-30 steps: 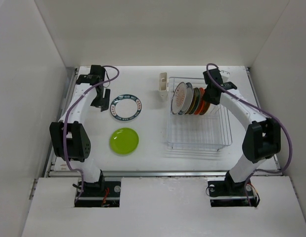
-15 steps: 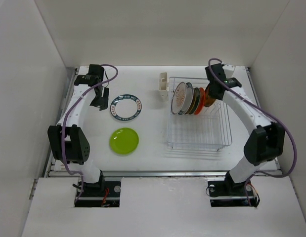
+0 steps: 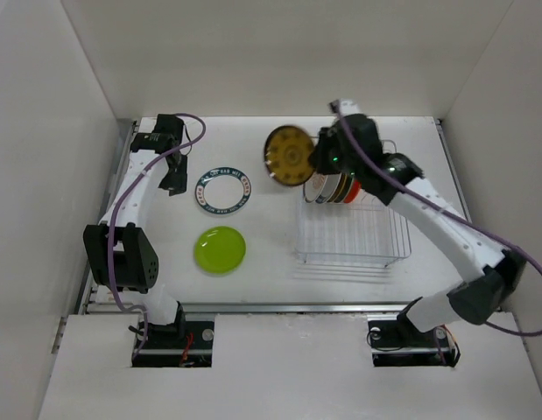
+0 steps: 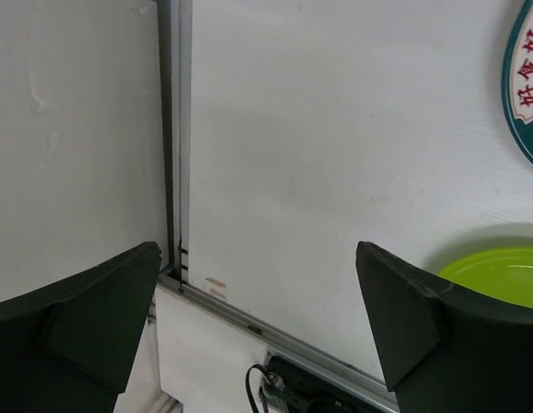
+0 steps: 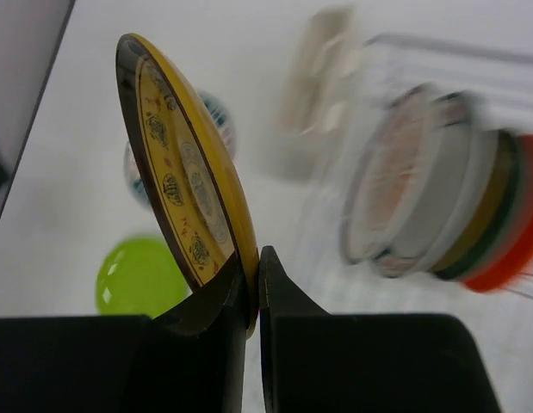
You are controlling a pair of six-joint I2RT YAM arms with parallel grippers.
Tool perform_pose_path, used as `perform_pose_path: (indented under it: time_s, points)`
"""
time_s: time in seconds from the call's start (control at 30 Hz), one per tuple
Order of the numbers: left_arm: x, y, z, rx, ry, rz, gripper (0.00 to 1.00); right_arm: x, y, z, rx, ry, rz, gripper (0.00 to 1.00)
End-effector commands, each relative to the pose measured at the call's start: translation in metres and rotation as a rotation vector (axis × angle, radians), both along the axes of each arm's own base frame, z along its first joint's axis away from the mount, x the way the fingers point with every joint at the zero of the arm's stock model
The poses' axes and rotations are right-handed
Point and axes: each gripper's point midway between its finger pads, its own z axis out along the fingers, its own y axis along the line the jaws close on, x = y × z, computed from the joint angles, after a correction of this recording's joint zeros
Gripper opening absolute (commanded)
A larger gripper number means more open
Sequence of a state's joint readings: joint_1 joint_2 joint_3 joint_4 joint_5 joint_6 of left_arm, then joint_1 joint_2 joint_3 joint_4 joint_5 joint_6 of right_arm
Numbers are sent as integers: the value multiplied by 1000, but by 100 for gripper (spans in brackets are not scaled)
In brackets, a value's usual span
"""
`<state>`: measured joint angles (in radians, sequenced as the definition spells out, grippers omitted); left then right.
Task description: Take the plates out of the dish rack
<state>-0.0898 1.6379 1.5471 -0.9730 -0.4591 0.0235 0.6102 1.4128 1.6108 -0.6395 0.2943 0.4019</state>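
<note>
Amber patterned plate stands on edge, its lower rim pinched between the closed fingers of the right gripper, lifted clear of the dish rack with open air around it. Beyond those fingers, to their right, the remaining plates stand in the rack's slots. The left gripper hangs spread wide and empty over the bare table. A metal rail edges the table by its left finger. To its right lie the lime green plate and, farther, the teal-rimmed plate. White walls enclose everything.

A: Round amber patterned plate: glossy glaze, smooth. Lime-green round plate has the same sheen.
B: White wire-grid dish rack looks like coated metal. White tabletop is matt, faintly scuffed.
</note>
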Motion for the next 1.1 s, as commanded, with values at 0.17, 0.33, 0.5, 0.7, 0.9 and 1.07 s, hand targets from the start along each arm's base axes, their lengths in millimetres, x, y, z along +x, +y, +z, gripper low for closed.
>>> perform_pose_path:
  time_s: [0.17, 0.33, 0.5, 0.7, 0.9, 1.07]
  points:
    - [-13, 32, 24, 80, -42, 132, 98, -49, 186, -85, 236, 210, 710, 0]
    - [-15, 34, 28, 63, -64, 148, 98, -60, 230, -150, 199, 358, 798, 0]
    - [-19, 33, 25, 58, -50, 137, 98, -65, 241, -200, 153, 457, 798, 7]
    - [-18, 33, 22, 58, -50, 137, 98, -75, 248, -248, 38, 555, 772, 57]
    - [-18, 31, 21, 50, -49, 133, 98, -74, 240, -262, -110, 538, 708, 78]
    - [-18, 30, 21, 41, -48, 130, 98, -76, 236, -248, -162, 485, 698, 79]
